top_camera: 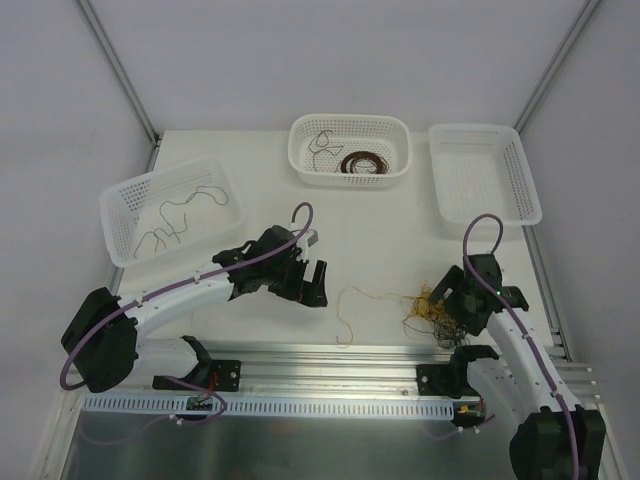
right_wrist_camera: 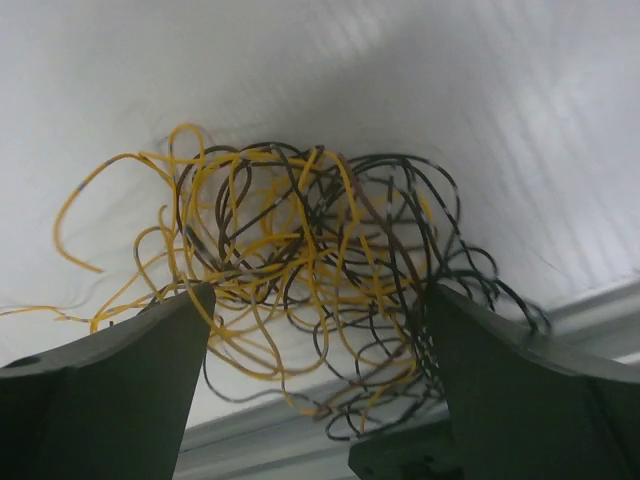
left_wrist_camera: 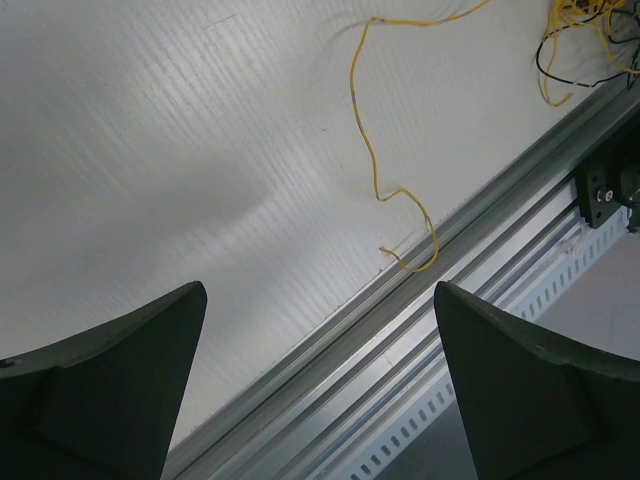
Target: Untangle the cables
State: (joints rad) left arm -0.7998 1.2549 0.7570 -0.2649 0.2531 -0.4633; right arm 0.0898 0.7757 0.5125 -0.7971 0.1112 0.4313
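A tangled clump of thin yellow and black cables (top_camera: 432,312) (right_wrist_camera: 310,260) lies on the white table near the front rail. My right gripper (top_camera: 452,312) (right_wrist_camera: 318,292) hangs over it, open, and its jaws stand wide on either side of the clump. Strands brush both fingers. One loose yellow cable (top_camera: 350,305) (left_wrist_camera: 365,130) trails left from the clump (left_wrist_camera: 590,40). My left gripper (top_camera: 312,286) (left_wrist_camera: 318,290) is open and empty, hovering to the left of that strand above the table's front edge.
Three white perforated baskets stand at the back. The left basket (top_camera: 120,215) holds a dark strand (top_camera: 175,220), the middle basket (top_camera: 350,122) holds coiled dark cables (top_camera: 362,163), and the right basket (top_camera: 520,180) shows nothing inside. An aluminium rail (top_camera: 330,352) runs along the front.
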